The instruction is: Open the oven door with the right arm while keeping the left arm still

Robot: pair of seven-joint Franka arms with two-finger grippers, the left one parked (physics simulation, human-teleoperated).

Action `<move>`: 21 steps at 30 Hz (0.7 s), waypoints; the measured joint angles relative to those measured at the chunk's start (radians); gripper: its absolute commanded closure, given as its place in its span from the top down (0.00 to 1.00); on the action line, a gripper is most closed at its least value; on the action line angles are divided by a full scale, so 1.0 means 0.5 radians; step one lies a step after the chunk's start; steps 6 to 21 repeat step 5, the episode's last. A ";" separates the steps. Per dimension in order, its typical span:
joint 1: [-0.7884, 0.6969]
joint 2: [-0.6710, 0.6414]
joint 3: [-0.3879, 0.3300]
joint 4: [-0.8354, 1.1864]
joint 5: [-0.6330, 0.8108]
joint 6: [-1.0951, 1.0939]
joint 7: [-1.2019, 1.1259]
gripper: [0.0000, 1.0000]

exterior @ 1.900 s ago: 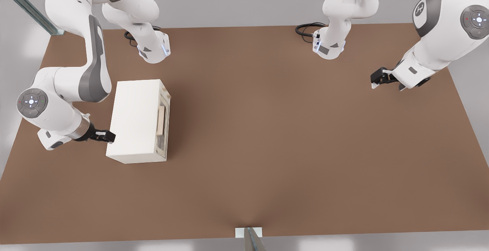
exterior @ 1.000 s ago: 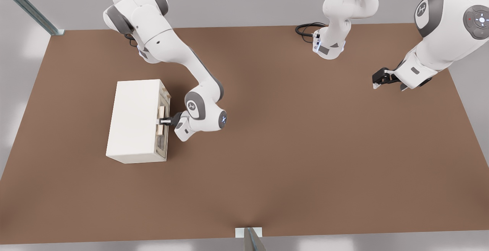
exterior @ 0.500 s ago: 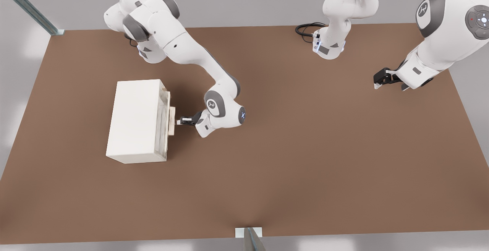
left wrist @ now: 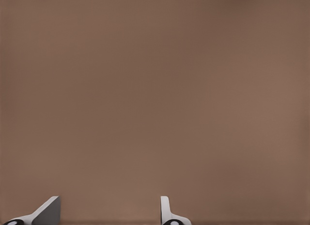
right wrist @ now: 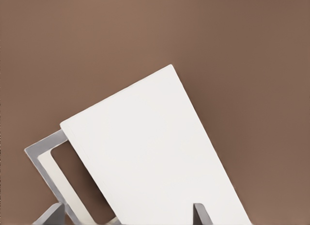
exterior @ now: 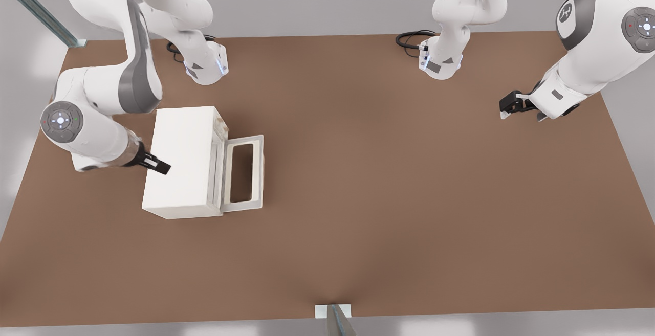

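Jaws (exterior: 159, 166) parted, holding nothing, two fingertips (right wrist: 202, 213) visible with a clear gap between them in the right wrist view; poised above the oven (exterior: 179, 162), over the top edge on the front view's left, away from the windowed face. Right arm (exterior: 97, 121) folded back on the front view's left of the box, well apart from the door, presumably retracted because nothing remains to be pulled. Oven resting on the brown surface (exterior: 384, 198), toward the front view's left. Oven door (exterior: 244, 172) swung fully down, lying flat or nearly flat on the surface to the front view's right of the oven, hinged along its lower edge, brown showing through the window; handle not visible, probably underneath. Task judged essentially complete from the door's position. No brand, label or readable writing on oven or door; only small logo marks and a round button disc (exterior: 61, 120) on the arm, not legible as text.
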 measured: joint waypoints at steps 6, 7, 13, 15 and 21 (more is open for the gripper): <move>0.001 -0.038 0.002 -0.026 0.031 0.092 -0.208 1.00; 0.001 -0.038 0.002 -0.026 0.031 0.092 -0.208 1.00; 0.001 -0.038 0.002 -0.026 0.031 0.092 -0.208 1.00; 0.001 -0.038 0.002 -0.026 0.031 0.092 -0.208 1.00; 0.001 -0.038 0.002 -0.026 0.031 0.092 -0.208 1.00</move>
